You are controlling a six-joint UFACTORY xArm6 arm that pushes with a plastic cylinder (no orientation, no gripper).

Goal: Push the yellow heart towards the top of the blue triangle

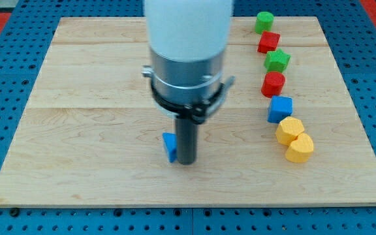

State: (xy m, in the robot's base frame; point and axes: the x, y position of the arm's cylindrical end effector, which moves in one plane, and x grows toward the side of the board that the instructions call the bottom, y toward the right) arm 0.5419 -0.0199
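Your tip (186, 162) holds nothing and rests just right of the blue triangle (169, 146), touching or nearly. The yellow heart (299, 148) sits far to its right, apparently unmoved, so the pushing remains.

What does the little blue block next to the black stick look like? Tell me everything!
The blue triangle is a small, bright blue block with a matte painted look, lying flat on the pale wooden board, a bit below the middle. Only its left part shows: the dark rod hides the rest. My tip sits right against its right side, seemingly touching. No other block is near; the rest stand in a line far off at the view's right.
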